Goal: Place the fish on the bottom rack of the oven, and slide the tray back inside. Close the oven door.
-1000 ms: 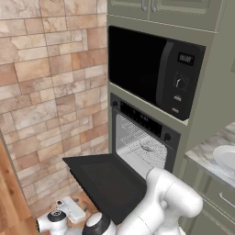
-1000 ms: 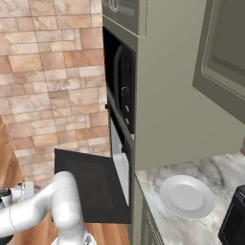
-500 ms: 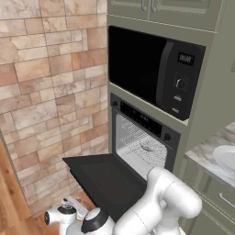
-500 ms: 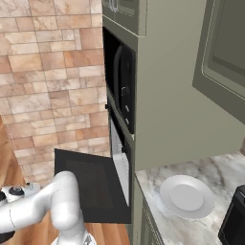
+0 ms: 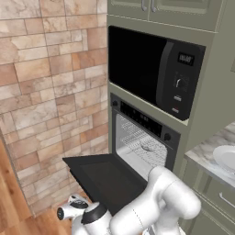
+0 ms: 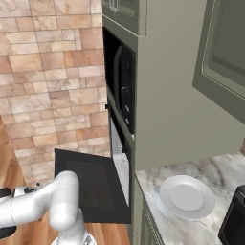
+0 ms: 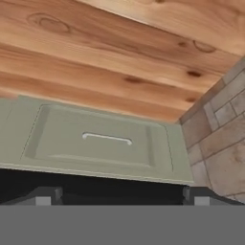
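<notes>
The scene was viewed by the left base view from behind and left of the arm, facing forward and down onto the front of the oven (image 5: pixel 142 133), whose cavity was looked into at close range. From the right base view the same oven (image 6: pixel 119 153) was seen nearly edge-on, from the counter (image 6: pixel 191 225) side. The oven door (image 5: pixel 105 176) lying open, the brick wall (image 5: pixel 50 92) and the wooden floor (image 5: pixel 18 215) were shared by both. The hand view was held low and near, aimed at a green drawer front (image 7: pixel 95 143), with floor boards (image 7: pixel 119 57) beyond it.
</notes>
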Available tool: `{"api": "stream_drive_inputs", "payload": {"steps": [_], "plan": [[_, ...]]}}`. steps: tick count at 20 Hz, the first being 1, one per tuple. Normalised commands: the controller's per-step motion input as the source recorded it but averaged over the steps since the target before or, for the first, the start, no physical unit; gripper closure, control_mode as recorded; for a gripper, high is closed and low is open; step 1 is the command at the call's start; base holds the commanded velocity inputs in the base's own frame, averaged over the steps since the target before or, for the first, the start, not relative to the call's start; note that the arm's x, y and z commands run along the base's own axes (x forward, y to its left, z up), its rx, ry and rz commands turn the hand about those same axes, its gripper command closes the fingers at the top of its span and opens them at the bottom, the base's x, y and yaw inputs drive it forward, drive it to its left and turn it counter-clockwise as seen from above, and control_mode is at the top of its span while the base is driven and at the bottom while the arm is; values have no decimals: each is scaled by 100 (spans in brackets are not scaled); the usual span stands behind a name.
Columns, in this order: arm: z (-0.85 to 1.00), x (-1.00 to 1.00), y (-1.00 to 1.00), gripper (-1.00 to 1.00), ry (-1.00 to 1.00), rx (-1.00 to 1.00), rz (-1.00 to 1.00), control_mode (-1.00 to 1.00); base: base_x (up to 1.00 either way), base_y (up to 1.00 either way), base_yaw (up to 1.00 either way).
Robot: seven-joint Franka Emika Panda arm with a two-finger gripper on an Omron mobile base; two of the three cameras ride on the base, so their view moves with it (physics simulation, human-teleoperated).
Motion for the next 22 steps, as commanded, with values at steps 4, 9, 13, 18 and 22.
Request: {"api": "stream_drive_inputs", "payload": {"steps": [4, 9, 13, 18, 22], "plan": [[-100, 49, 0, -100, -12, -23, -9, -100, 0, 0, 0], [-80, 6, -15, -100, -45, -20, -25, -100, 0, 0, 0], [-28, 0, -48, -100, -53, -26, -40, -100, 0, 0, 0], [-5, 0, -73, -100, -38, -29, -41, -100, 0, 0, 0], [8, 0, -93, -100, -22, -25, -38, -100, 0, 0, 0]]}}
